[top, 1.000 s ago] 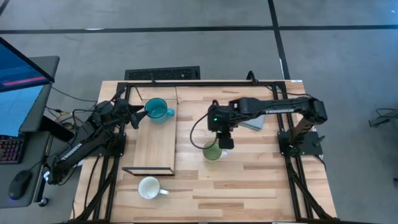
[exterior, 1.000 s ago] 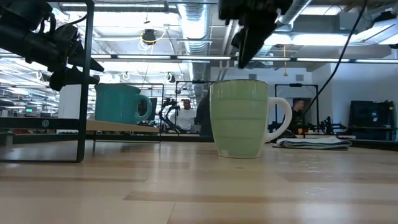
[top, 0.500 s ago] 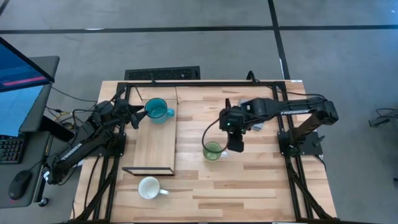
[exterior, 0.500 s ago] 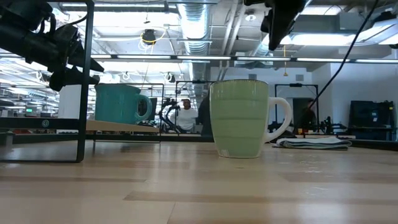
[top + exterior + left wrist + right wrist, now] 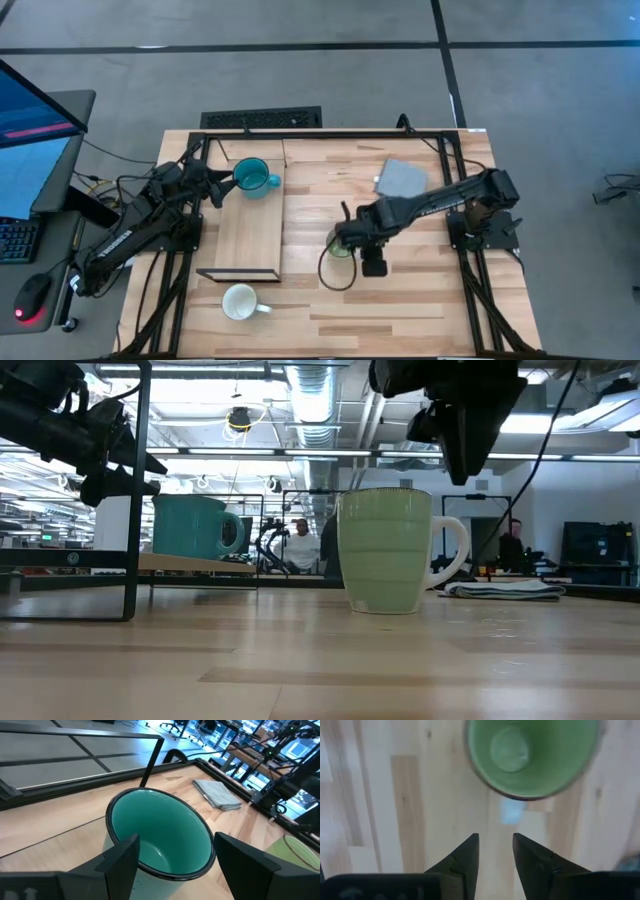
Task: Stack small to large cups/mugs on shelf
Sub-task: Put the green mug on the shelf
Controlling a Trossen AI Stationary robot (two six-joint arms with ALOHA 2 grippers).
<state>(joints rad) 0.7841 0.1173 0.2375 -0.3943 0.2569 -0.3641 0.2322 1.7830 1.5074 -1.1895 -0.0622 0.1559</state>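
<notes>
The right tool (image 5: 373, 262) hangs above the counter (image 5: 420, 310) near its middle, pointing straight down, its two dark fingers (image 5: 465, 855) a narrow gap apart with bare wood between them, so it holds nothing. The smaller light green ceramic mug (image 5: 342, 243) stands upright just beside that tool, near the middle of the counter; in the low view its handle juts out sideways directly under the dark tool body. That is the relation the next move likely turns on: the mug's mouth faces up and the tool is off to the handle side, not over the rim, so a grasp would probably be on the handle or the wall next to it. The right arm is clearly nearer this mug. The left tool (image 5: 170, 865) sits at the far left corner region, its fingers spread wide on either side of the large teal enamel mug (image 5: 250, 178), apparently without touching it; that mug stands at the far end of the long light-wood shelf board (image 5: 250, 230). The white mug (image 5: 240, 301) stands beyond the shelf's black-framed near end. From above, the right arm covers part of the green mug's rim, and its handle cannot be made out there.
</notes>
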